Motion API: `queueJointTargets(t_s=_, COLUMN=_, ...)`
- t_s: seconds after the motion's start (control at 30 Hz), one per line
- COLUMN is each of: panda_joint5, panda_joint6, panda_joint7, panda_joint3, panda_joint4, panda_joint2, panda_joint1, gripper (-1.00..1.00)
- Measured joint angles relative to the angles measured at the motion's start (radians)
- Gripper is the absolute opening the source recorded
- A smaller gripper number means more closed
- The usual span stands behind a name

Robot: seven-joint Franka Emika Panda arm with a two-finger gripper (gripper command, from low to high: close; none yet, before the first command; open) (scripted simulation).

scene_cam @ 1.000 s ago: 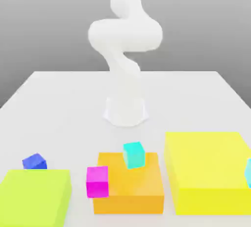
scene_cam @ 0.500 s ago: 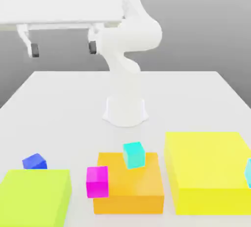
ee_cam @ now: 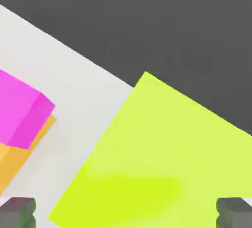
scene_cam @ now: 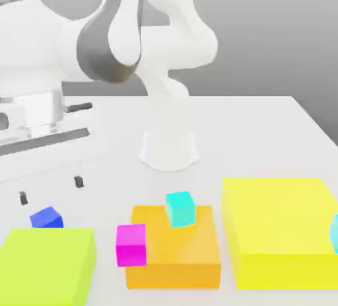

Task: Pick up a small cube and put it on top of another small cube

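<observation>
Blue cube (scene_cam: 47, 218) — below the open tool (scene_cam: 51, 190) — behind lime block (scene_cam: 49, 265).

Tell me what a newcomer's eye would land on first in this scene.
Probably the large glossy-looking yellow block toward the exterior view's right, the widest patch of strong colour there. Next might come the small magenta cube, vivid against the flat orange block near the middle. The white robot gripper, open above the small royal-blue cube at the exterior view's left, would likely follow.
</observation>
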Motion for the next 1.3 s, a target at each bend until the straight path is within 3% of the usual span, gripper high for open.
queueJointTargets(t_s=0.3, panda_joint5=0.020, panda_joint6=0.116, panda_joint7=-0.320, panda_joint3=-0.007, panda_joint4=-0.077, panda_joint2=0.188, panda_joint1=-0.121, gripper=0.00)
queueJointTargets(t_s=0.6, panda_joint5=0.326, panda_joint6=0.231, panda_joint7=-0.570, panda_joint3=0.275, panda_joint4=-0.017, panda_joint2=0.384, panda_joint1=-0.347, gripper=0.00)
queueJointTargets(t_s=0.63, panda_joint5=0.356, panda_joint6=0.243, panda_joint7=-0.593, panda_joint3=0.307, panda_joint4=-0.011, panda_joint2=0.402, panda_joint1=-0.373, gripper=-1.00)
queueJointTargets(t_s=0.83, panda_joint5=0.372, panda_joint6=0.247, panda_joint7=-0.605, panda_joint3=0.323, panda_joint4=-0.008, panda_joint2=0.412, panda_joint1=-0.386, gripper=-1.00)
queueJointTargets(t_s=0.93, panda_joint5=0.306, panda_joint6=0.225, panda_joint7=-0.556, panda_joint3=0.262, panda_joint4=-0.021, panda_joint2=0.372, panda_joint1=-0.338, gripper=-1.00)
queueJointTargets(t_s=1.2, panda_joint5=0.004, panda_joint6=0.128, panda_joint7=-0.327, panda_joint3=0.030, panda_joint4=-0.081, panda_joint2=0.196, panda_joint1=-0.169, gripper=-1.00)
queueJointTargets(t_s=1.3, panda_joint5=-0.017, panda_joint6=0.160, panda_joint7=-0.295, panda_joint3=0.018, panda_joint4=-0.095, panda_joint2=0.176, panda_joint1=-0.148, gripper=-1.00)
